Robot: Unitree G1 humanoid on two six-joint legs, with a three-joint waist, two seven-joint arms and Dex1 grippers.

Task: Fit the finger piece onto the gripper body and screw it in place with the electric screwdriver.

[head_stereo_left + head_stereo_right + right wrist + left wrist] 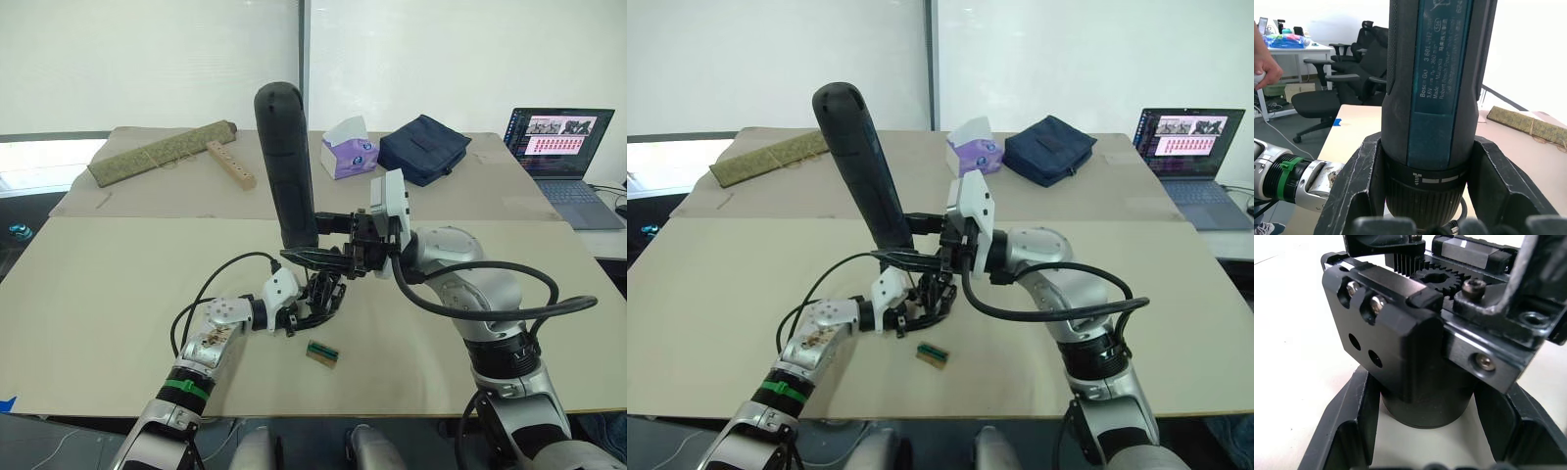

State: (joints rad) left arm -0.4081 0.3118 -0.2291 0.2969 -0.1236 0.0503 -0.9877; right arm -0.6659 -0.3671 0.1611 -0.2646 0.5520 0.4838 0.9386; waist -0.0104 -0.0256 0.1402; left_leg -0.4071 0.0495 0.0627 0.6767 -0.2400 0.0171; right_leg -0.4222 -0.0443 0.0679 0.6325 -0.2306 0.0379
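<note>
The long, thick matte black cylinder of the electric screwdriver stands nearly upright over the beige table, the right gripper clamped round its ribbed collar. Beneath, the left gripper pinches the round base of the black metal gripper body, with its toothed gear and steel screws. The bit's tip is likely hidden. A small green-and-brown block lies just beside it.
</note>
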